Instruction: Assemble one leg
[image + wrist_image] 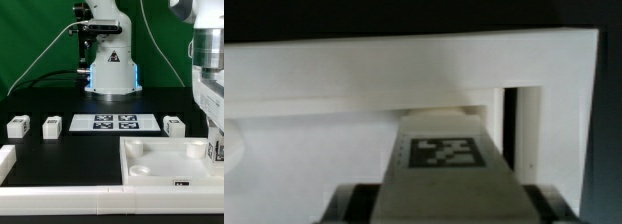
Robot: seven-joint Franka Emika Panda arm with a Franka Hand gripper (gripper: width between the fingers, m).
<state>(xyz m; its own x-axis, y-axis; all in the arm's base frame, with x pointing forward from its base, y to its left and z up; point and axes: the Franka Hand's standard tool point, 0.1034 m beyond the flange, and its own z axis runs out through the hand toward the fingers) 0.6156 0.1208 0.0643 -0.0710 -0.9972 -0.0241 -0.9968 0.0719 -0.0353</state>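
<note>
From the exterior view's left: two spare blocks [17,126] [51,125] sit loose on the black table [60,160] w/ the marker board [114,123] next, then a third block [174,125], all parked clear of the work. At the exterior view's right the claw [212,140] hangs low over the big panel [165,165], pinching the leg [448,160] by its sides. Wrist view puts the leg's tip right at the panel's inner corner, prob. lined up to seat there.

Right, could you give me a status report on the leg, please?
Tool shut on the leg. Leg at the white panel corner, tag facing wrist camera. Three other legs loose beside the marker board. No obstruction seen.
</note>
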